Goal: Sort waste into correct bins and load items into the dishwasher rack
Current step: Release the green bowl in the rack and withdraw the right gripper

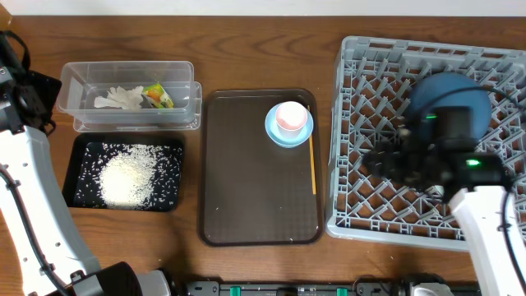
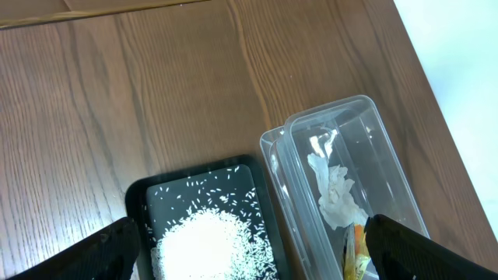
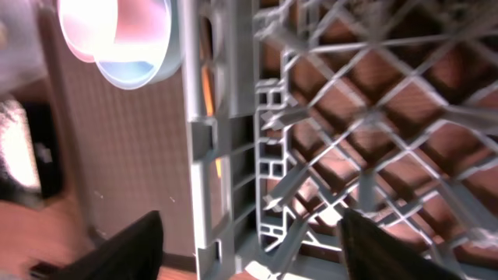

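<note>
as left gripper (image 2: 253, 260) and right gripper (image 3: 249, 253) gape wide, a wood-grain table (image 1: 246, 49) lies beneath.

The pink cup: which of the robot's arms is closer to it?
Right. The right end effector hangs over the grey rack, by its wall next to the brown tray holding the pink cup. The left end effector is far off, beyond the clear tub.

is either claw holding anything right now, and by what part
Nothing is held. The left claw is open and empty, and the right claw is open over the rack with nothing between its fingers.
</note>
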### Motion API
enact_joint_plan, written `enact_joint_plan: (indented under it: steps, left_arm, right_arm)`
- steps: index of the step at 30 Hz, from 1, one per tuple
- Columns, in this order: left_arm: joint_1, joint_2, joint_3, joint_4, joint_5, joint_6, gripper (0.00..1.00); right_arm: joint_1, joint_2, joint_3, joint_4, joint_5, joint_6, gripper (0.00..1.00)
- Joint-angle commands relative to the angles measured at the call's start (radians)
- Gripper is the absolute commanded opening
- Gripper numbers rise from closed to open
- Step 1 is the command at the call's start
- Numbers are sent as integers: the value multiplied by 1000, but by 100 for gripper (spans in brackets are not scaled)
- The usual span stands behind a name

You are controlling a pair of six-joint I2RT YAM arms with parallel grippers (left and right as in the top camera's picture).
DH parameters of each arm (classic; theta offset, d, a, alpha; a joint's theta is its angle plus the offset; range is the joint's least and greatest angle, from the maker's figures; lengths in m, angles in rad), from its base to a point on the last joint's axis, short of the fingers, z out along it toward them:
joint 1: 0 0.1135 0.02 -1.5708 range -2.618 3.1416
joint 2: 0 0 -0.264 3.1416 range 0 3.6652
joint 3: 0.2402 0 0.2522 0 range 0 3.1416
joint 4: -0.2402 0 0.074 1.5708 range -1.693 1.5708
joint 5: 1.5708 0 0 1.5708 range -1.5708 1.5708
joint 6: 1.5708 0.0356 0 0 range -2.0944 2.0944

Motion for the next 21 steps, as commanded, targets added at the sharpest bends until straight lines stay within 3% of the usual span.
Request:
enact_joint_plan:
  steps: [1, 7, 14, 21]
  left_arm:
    - [4, 3, 1, -2, -13, -2, 95]
    - [4, 3, 1, -2, -13, -2, 95]
    - [4, 3, 1, -2, -13, -2, 95]
    - [4, 3, 1, -2, -13, -2, 95]
  right_arm:
    - [147, -3, 21, 10, 198, 109, 80]
    - [294, 56, 21, 17, 257, 150, 80]
    - [373, 153, 21, 48, 258, 165, 65]
    - [429, 234, 21, 62, 312, 199, 61]
